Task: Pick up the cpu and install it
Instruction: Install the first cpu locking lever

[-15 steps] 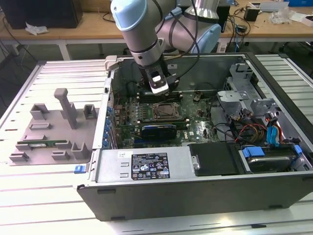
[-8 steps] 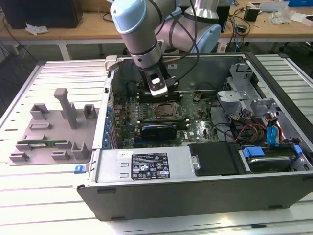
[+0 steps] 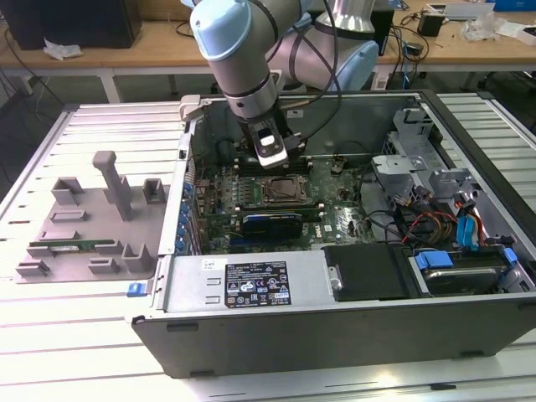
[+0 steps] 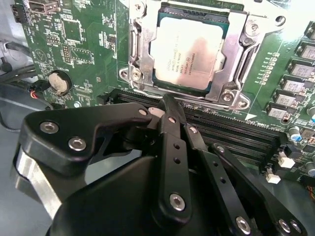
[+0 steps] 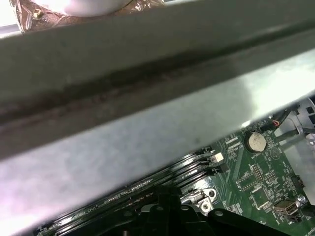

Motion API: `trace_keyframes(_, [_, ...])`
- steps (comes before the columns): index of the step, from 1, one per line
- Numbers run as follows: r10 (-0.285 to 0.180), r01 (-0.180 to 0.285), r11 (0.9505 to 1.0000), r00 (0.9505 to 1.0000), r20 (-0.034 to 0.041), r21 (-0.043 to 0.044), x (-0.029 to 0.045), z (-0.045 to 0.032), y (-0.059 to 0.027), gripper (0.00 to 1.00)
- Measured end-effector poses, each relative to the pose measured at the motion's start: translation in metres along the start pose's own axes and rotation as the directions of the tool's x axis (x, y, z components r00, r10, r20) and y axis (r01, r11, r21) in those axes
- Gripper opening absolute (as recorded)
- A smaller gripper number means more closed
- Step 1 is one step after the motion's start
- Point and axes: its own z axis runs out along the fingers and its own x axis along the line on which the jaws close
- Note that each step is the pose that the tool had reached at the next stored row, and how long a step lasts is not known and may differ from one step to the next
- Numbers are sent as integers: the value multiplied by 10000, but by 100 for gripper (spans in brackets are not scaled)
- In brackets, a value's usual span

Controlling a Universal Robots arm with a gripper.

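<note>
- Small flat square cpu with shiny silver-grey metal top (image 4: 189,51): seated inside the black-and-metal square socket frame (image 4: 139,54) on the green motherboard (image 4: 83,46), lying flat with its edges parallel to the frame's.
- Black multi-link gripper (image 4: 167,105): fingers drawn together to a point, clenched on nothing, tip just beside the near edge of the socket frame, above the black memory slots (image 4: 231,129).
- In the exterior view: gripper (image 3: 272,151) inside the open grey metal computer case (image 3: 251,322), just behind the socket.
- Retention state of the frame: closed over the edges of the cpu.
- Risk: closed fingertips dragging across the frame or the chip's top on a low sideways move, shifting the cpu in its seat.
- Risk: contact with the memory slots from descent at the present position.
- Risk: wrist striking the case wall (image 5: 147,83), close in the first wrist view.
</note>
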Motion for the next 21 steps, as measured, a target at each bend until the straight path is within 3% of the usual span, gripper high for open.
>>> trace_keyframes(16, [0,0,10000,10000,0,-4,-114,39,37,11])
trace_keyframes(21, [19,-19,10000,10000,-20,-56,-137,35,4,11])
